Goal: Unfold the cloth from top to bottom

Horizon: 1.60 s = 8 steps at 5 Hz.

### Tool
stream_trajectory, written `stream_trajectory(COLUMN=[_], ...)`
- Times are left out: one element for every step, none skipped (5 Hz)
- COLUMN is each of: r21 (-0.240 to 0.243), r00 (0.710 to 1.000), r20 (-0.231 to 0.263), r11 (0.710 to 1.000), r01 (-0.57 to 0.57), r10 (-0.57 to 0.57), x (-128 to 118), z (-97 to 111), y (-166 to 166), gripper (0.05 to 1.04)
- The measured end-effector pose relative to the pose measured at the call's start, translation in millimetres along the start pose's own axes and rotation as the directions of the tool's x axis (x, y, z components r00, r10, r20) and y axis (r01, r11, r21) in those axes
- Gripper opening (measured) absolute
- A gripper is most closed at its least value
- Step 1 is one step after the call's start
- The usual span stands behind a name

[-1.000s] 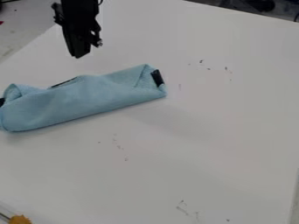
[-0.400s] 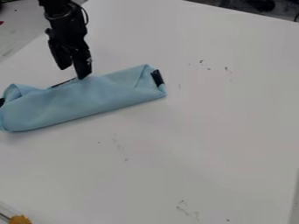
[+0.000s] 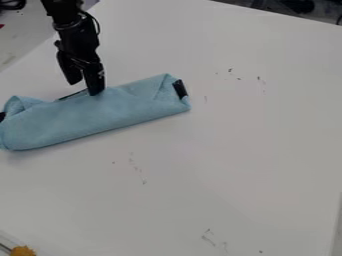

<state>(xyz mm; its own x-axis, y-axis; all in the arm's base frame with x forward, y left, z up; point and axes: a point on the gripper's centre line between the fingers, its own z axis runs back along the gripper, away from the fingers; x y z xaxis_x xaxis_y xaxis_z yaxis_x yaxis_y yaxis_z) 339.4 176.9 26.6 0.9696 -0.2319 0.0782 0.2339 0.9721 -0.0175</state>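
Just one folded cloth (image 3: 93, 117), one arm (image 3: 62, 10)

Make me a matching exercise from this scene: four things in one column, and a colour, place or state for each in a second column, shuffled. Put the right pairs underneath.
Things
1. Cloth
2. Gripper
3. Tabletop
4. Small round-looking object

Colours, places, states
A. White, with small dark marks
B. Yellow-orange, in the lower left corner of the view
C. Light blue and still folded up
D. Black, at the upper long edge of the folded bundle

Right pairs: 1-C, 2-D, 3-A, 4-B
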Motion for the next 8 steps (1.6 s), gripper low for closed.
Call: stream_trajectory(r21=[-0.011, -0.041, -0.049, -0.046, -0.036, -0.026, -0.009, 0.025], r00=[1.000, 1.000, 1.000, 1.000, 1.000, 1.000, 0.999, 0.997], r20=[-0.004, -0.019, -0.008, 0.003, 0.005, -0.012, -0.030, -0.054], r11=[1.000, 0.999, 0.999, 0.999, 0.999, 1.000, 1.000, 0.998], r01=[0.003, -0.003, -0.015, -0.015, -0.010, -0.008, 0.013, 0.061], r10=[-0.003, 0.002, 0.014, 0.015, 0.010, 0.008, -0.014, -0.060], x=[0.4, -1.4, -1.5, -1.2, -1.0, -3.6, -2.6, 0.8], z=[-0.7, -13.3, -13.1, -12.6, -12.4, -12.7, -12.5, -5.2], y=[-0.8, -3.0, -2.2, 0.2, 1.6, 3.4, 1.8, -0.2], gripper=[1.000, 0.945, 0.737, 0.694, 0.394, 0.180, 0.076, 0.061])
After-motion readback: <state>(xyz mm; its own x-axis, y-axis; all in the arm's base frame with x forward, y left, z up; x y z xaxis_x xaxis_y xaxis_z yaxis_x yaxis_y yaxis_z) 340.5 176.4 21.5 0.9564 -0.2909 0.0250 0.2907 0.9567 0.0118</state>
